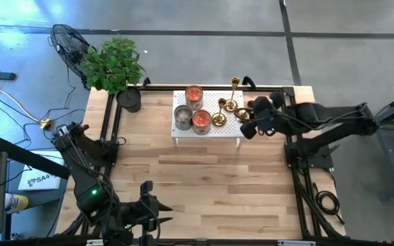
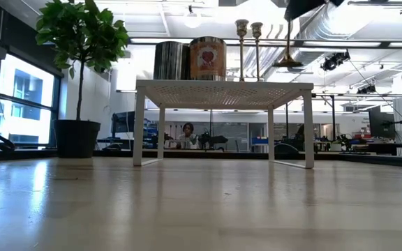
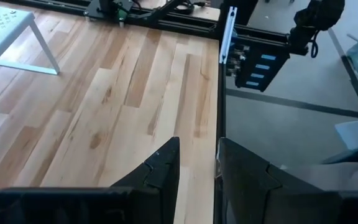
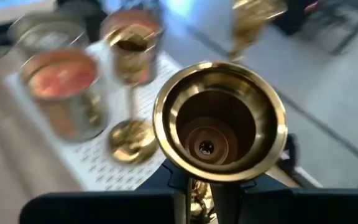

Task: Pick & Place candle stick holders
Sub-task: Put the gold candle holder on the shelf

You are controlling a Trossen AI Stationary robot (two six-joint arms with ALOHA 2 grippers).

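Our right gripper's (image 4: 205,186) fingers are clamped on the stem of a gold brass candlestick (image 4: 219,121), whose flared cup fills the right wrist view; in the low view that candlestick (image 2: 288,42) hangs in the air above the right end of the small white perforated table (image 2: 222,89), its base clear of the top. From above we place this gripper (image 1: 250,123) over the stand's right edge. Two more brass candlesticks (image 2: 241,49) stand upright on the stand, side by side near its right half. Two metal tin candles with orange-red wax (image 1: 194,96) and a grey metal tin (image 1: 182,117) sit on the stand's left half. A potted plant (image 1: 115,65) stands at the wooden table's far left corner. Our left gripper (image 3: 197,165) waits at the near edge of the wooden table (image 1: 204,184), its fingers a little apart and holding nothing.
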